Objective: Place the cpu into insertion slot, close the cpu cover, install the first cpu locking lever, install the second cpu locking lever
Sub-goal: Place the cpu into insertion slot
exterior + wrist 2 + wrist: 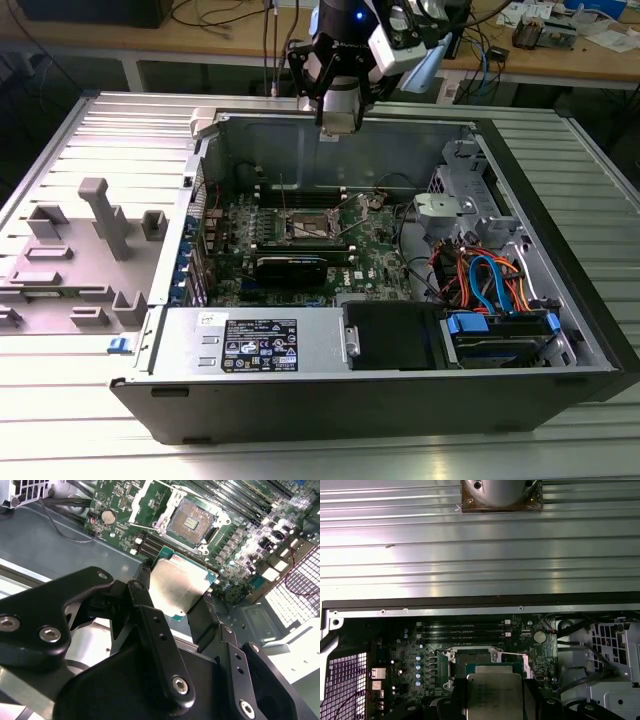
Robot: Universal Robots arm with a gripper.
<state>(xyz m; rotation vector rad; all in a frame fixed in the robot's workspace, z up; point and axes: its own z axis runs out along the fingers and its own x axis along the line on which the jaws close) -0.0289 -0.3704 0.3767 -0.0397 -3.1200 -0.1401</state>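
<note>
Pinching the flat silver-grey square cpu (184,580), your black gripper's (176,585) jaws show in the second wrist view; exterior view: ribbed metal table (110,125), wooden bench (590,62) behind.

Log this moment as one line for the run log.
gripper: shut on cpu | cpu: held in the air, not yet seated | insertion slot: empty, contacts exposed
</note>
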